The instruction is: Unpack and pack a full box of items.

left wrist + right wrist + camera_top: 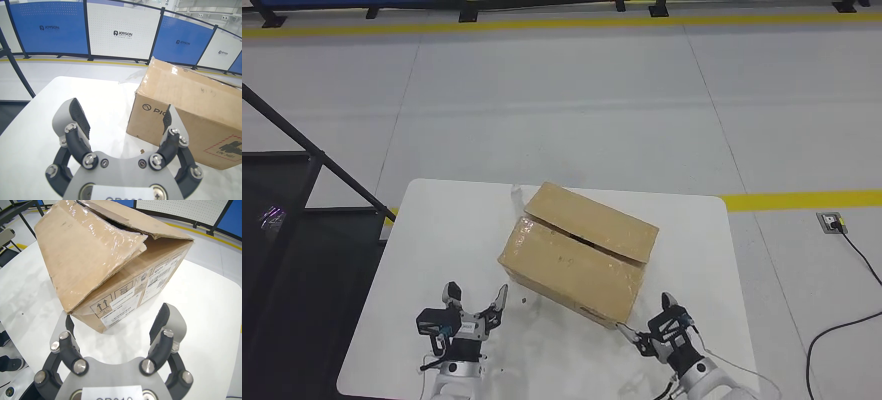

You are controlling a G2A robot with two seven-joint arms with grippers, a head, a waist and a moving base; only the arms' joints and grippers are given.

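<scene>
Jaws on the left gripper [122, 103] are standing wide apart and gripping nothing. It is hovering low over the near left part of the rounded white table [442, 230], just short of the left end of the large brown cardboard box [577, 255].

That box is sitting in the middle of the table, turned at an angle to its edges. Its top flaps [98, 237] are lying folded down but loose. The glossy clear tape [105, 232] over them is looking torn, one flap edge is lifting and crumpling, and a dark gap is showing along the seam. What the box is holding is hidden.

On the right, the right gripper [116, 311] is also spreading its jaws wide and holding nothing. It is facing the near right corner of the box, with one fingertip just beside the flap's lowest corner. Whether it is touching cannot be told.

No items are lying out on the table, so the job appears to be at its very start. The seal seems to be broken already, but the flaps are not yet opened. Lifting them, taking everything out, putting it all back and closing the box are all left to do.
</scene>
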